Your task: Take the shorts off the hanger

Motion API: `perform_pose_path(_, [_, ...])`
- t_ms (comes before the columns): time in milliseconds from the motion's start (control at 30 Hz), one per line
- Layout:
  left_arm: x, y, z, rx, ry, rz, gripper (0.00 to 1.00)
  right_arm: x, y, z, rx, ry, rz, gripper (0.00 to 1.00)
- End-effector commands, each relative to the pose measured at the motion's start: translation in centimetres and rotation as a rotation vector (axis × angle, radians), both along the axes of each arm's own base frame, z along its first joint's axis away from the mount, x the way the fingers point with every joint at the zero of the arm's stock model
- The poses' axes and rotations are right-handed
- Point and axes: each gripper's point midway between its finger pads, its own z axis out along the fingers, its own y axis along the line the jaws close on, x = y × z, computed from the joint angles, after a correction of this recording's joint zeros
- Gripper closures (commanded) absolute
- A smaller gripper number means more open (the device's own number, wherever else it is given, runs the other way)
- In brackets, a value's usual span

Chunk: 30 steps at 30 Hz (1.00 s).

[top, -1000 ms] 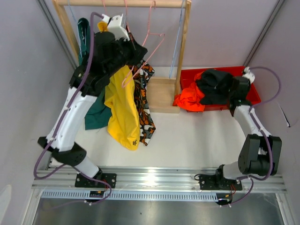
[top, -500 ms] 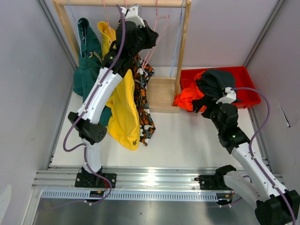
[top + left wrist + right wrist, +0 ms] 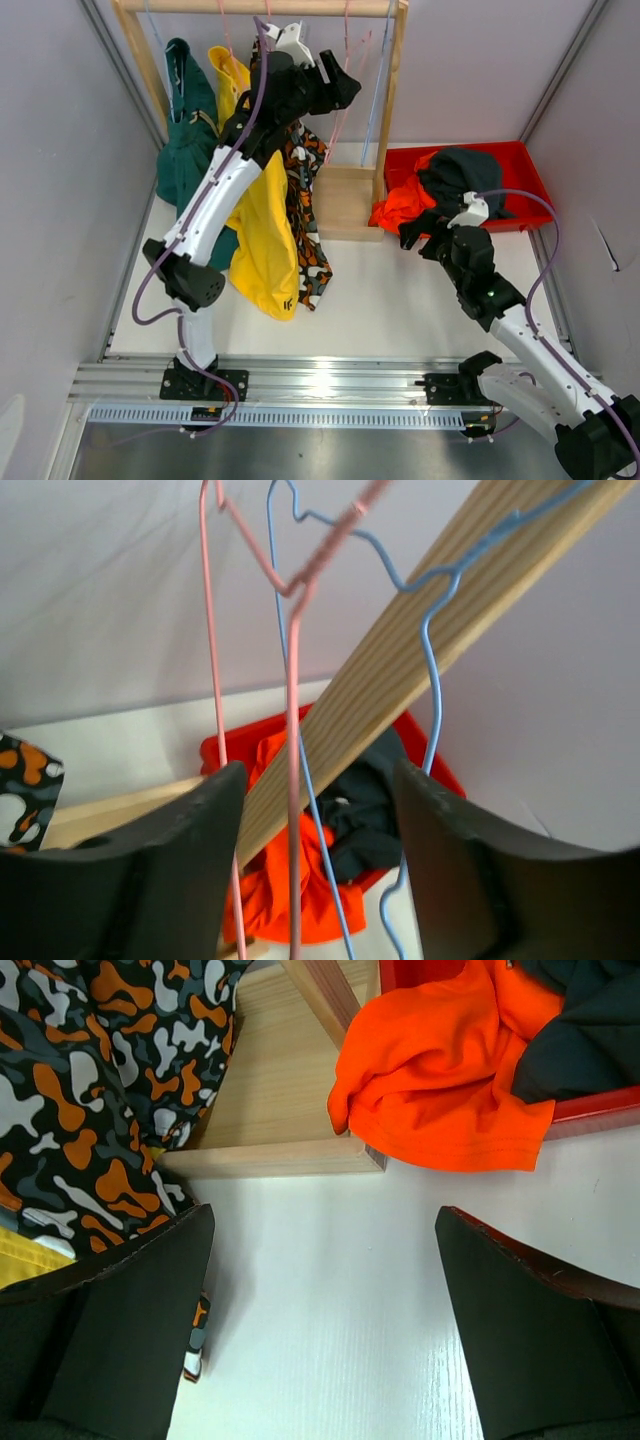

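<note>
Dark green shorts (image 3: 185,140), yellow shorts (image 3: 262,240) and orange-black-white patterned shorts (image 3: 305,230) hang from the rail on the left. Black shorts (image 3: 462,178) and bright orange shorts (image 3: 405,212) lie in the red bin (image 3: 535,205). My left gripper (image 3: 335,90) is up near the rail, open, and an empty pink hanger (image 3: 292,730) hangs loose between its fingers (image 3: 170,870), with a blue hanger beyond them. My right gripper (image 3: 415,232) is open over the bare table, left of the bin, with the patterned shorts (image 3: 100,1090) to its left.
The wooden rack has a top rail (image 3: 260,7), a right post (image 3: 392,100) and a block base (image 3: 345,200). The rack's base (image 3: 270,1110) lies just ahead of the right gripper. Grey walls close in both sides. The orange shorts (image 3: 440,1070) spill over the bin's edge.
The left arm came down a little at the rail with the pink hanger, and its jaws have parted, letting the wire go. The right arm drew back from the bin toward the table's middle.
</note>
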Motion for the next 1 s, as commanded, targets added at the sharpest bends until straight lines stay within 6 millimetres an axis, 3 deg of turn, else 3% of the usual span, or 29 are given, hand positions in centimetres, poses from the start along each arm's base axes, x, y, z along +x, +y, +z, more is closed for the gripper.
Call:
perform_pose_path(0, [-4.9, 3.1, 6.7, -0.031, -0.107, -0.013, 0.28, 0.1, 0.3, 0.1, 0.006, -0.019, -0.007, 0.01])
perform_pose_path(133, [-6.5, 6.3, 8.7, -0.008, -0.135, 0.056, 0.26, -0.3, 0.7, -0.4, 0.000, -0.009, 0.005, 0.01])
perform_pose_path(267, [-7.0, 9.4, 9.1, 0.026, -0.142, 0.147, 0.25, -0.7, 0.7, -0.6, -0.004, -0.008, 0.005, 0.01])
perform_pose_path(333, [-6.6, 10.2, 8.3, 0.039, -0.122, 0.170, 0.26, -0.8, 0.6, -0.7, -0.004, -0.005, 0.003, 0.01])
perform_pose_path(567, [-5.4, 11.9, 6.3, 0.103, -0.087, 0.263, 0.27, -1.4, 0.2, -0.9, -0.018, 0.001, -0.004, 0.01])
perform_pose_path(767, [-2.7, 11.9, 4.1, 0.129, -0.053, 0.298, 0.27, -2.0, -0.3, -1.3, -0.027, 0.009, -0.014, 0.01])
perform_pose_path(967, [-0.5, 12.4, 3.4, 0.135, -0.035, 0.356, 0.28, -2.4, -0.9, -1.6, -0.030, 0.013, -0.028, 0.01])
